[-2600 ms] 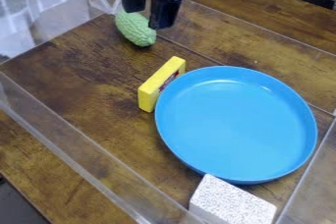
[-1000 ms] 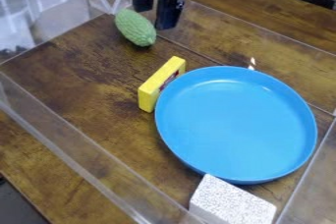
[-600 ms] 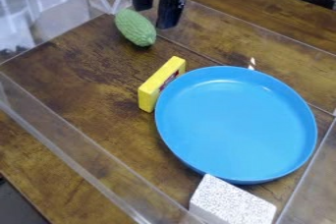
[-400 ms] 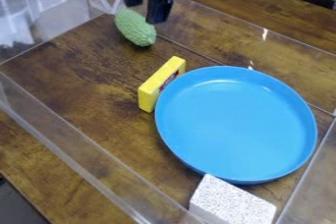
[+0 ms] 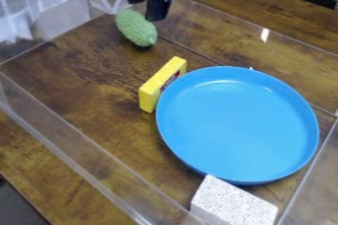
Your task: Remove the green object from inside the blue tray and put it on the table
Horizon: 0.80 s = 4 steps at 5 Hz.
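Nearest, a white, grey-speckled sponge block sits just beside the near edge of the bright-blue round tray, whose raised rim encloses a bare floor. Left of that tray, and close to it, a yellow rectangular block lies on the dark wooden table, while farther off, beyond the tray's far left side, the bumpy green oval object rests on the planks. Beyond the tray too, the black gripper hovers near the green object, its claw spread wide and holding nothing.
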Each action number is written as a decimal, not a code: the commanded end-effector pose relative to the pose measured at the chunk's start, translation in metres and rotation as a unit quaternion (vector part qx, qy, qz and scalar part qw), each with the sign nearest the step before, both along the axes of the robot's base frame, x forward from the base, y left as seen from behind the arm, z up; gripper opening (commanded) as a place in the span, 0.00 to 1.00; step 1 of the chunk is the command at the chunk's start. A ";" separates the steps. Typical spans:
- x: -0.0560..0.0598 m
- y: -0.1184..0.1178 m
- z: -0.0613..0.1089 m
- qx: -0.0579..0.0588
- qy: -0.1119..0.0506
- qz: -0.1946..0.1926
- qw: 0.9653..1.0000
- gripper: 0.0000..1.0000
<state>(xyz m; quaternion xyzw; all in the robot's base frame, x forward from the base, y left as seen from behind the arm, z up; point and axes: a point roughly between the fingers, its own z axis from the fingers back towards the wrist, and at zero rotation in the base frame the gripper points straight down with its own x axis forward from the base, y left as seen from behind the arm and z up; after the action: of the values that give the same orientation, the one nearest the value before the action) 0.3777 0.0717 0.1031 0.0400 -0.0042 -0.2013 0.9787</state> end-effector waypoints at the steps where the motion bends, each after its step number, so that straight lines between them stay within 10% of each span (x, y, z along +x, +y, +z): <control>1: 0.018 0.003 0.027 0.005 -0.037 -0.004 0.999 1.00; 4: 0.011 -0.016 0.023 -0.018 -0.029 0.001 0.999 1.00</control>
<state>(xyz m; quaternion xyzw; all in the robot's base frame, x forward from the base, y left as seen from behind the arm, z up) 0.3850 0.0616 0.1016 0.0166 -0.0047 -0.1927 0.9811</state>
